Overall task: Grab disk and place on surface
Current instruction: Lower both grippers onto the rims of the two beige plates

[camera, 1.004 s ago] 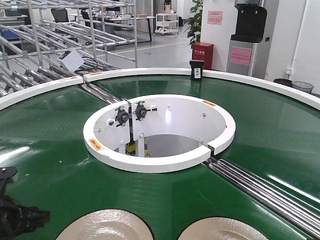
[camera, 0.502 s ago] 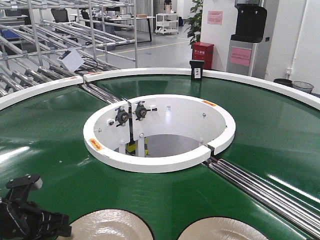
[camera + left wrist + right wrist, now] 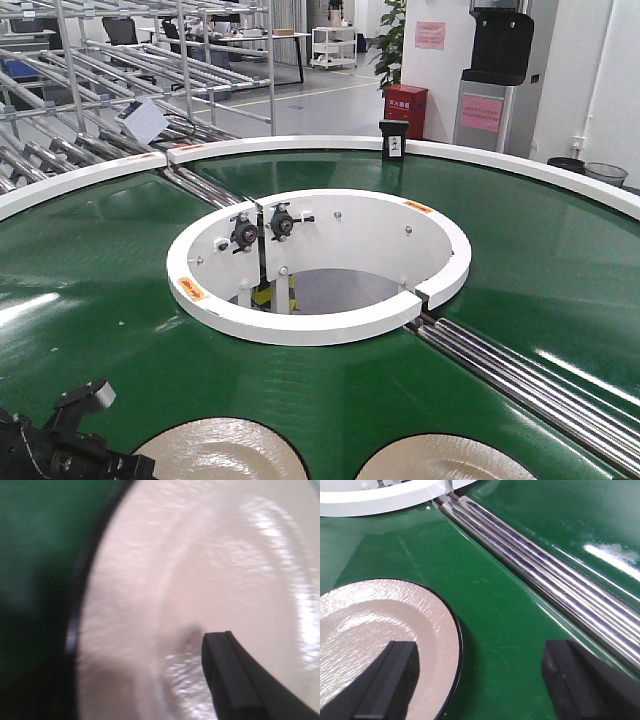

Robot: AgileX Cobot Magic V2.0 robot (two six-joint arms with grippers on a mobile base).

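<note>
Right pincer (image 3: pixel 480 650) of mine gapes released; beneath one finger (image 3: pixel 395 675), cream black-rimmed round plate (image 3: pixel 375 615); beneath the other, green conveyor belt (image 3: pixel 485 595).

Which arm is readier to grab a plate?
Probably left. The left gripper is close over the left disk, which fills its wrist view, one jaw over it. The right gripper has open jaws straddling the rim of the right disk, but from farther off.

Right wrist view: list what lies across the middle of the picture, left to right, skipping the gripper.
The disk → green belt → steel rollers.
</note>
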